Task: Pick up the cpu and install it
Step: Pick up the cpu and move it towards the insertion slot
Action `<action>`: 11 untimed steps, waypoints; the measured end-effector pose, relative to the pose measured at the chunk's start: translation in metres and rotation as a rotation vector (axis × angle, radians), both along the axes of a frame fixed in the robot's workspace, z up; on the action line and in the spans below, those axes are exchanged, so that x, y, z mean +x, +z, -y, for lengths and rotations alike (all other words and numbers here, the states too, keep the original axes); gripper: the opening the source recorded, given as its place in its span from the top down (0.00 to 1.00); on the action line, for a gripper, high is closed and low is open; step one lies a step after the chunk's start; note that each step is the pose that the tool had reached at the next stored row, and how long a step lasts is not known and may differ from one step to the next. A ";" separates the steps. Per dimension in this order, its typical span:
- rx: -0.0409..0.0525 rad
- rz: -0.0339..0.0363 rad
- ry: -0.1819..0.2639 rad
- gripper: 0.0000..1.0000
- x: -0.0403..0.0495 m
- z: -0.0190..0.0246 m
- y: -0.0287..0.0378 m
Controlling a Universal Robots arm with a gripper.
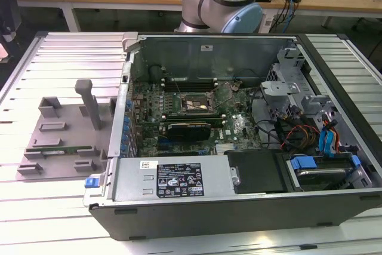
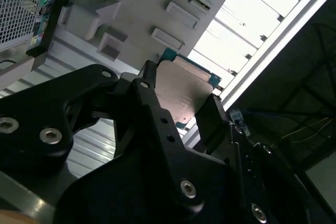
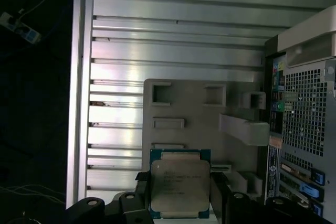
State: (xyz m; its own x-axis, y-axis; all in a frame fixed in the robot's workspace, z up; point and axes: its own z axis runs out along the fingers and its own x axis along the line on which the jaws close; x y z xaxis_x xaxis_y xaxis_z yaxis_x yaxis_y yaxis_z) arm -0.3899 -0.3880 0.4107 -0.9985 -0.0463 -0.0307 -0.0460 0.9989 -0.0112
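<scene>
One cpu (image 3: 180,189) clamped in the pincer (image 3: 180,195) over the grey tray (image 3: 184,103) near the table (image 3: 173,30) edge beside the case (image 3: 304,103): pick done, install pending, seating likely needs it squared to the socket (image 1: 197,104).

Even, bright overhead light fills the exterior view, and the open computer case (image 1: 209,58) holds soft shadow inside. In the second wrist view the slatted bench (image 2: 247,35) burns out to white glare behind the near-black hand (image 2: 181,90). In the first wrist view the slats gleam in bands, and the cpu (image 3: 180,184) lid shows a dull sheen.
</scene>
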 end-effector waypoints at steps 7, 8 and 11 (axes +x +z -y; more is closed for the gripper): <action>0.0197 -0.0002 0.000 0.45 0.0021 0.0001 0.0001; 0.0198 -0.0001 0.000 0.45 0.0048 0.0000 0.0000; 0.0198 -0.0002 0.000 0.45 0.0129 0.0000 -0.0002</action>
State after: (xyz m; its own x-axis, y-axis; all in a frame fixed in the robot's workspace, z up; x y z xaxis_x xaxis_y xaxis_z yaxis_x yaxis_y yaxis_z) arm -0.3770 -0.3880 0.4105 -0.9985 -0.0454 -0.0314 -0.0457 0.9989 0.0086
